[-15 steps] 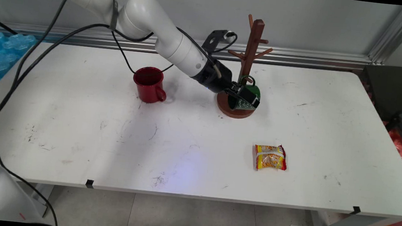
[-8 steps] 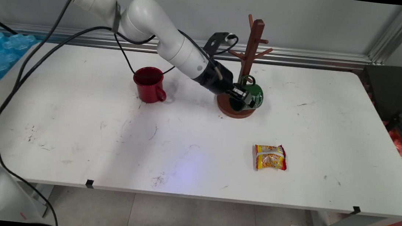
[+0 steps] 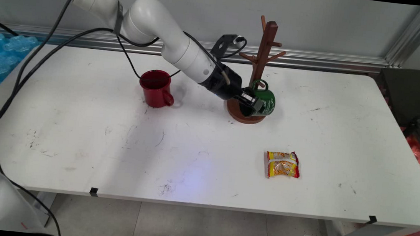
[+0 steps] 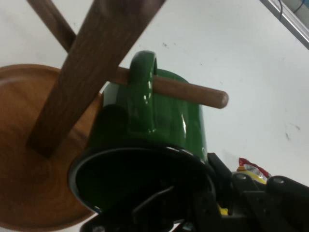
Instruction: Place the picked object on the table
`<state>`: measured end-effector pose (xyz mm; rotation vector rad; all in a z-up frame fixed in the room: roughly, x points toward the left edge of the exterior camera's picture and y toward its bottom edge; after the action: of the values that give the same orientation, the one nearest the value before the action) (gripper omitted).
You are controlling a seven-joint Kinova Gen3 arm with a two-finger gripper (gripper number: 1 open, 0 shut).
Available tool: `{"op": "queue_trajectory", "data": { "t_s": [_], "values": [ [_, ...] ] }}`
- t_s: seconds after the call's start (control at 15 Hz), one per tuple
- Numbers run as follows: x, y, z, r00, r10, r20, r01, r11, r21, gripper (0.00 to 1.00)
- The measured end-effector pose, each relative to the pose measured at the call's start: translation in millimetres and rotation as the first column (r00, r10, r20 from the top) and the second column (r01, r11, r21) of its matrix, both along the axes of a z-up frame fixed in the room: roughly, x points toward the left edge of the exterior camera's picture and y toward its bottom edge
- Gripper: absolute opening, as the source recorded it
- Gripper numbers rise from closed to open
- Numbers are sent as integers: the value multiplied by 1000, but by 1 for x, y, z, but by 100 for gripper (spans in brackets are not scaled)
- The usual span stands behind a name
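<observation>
Hand (image 3: 254, 103) grips green mug (image 3: 264, 101), handle on peg (image 4: 190, 92).

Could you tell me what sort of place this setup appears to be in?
Probably a robotics lab or test cell. A cabled robot arm works at a scuffed white table framed by aluminium rails, with only props on it: a mug tree, a green mug, a red mug and a snack packet.

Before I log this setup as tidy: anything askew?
Only the green mug: it hangs tilted on a low peg of the mug tree, handle threaded, with the gripper at its rim.
</observation>
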<state>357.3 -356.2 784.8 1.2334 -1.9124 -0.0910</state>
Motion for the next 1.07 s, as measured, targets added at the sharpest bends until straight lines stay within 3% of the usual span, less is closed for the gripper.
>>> {"op": "queue_trajectory", "data": {
  "t_s": [1.07],
  "values": [
    [-9, 26, 22, 997, -62, -40, 61, 998, -29, 0]
  ]
}}
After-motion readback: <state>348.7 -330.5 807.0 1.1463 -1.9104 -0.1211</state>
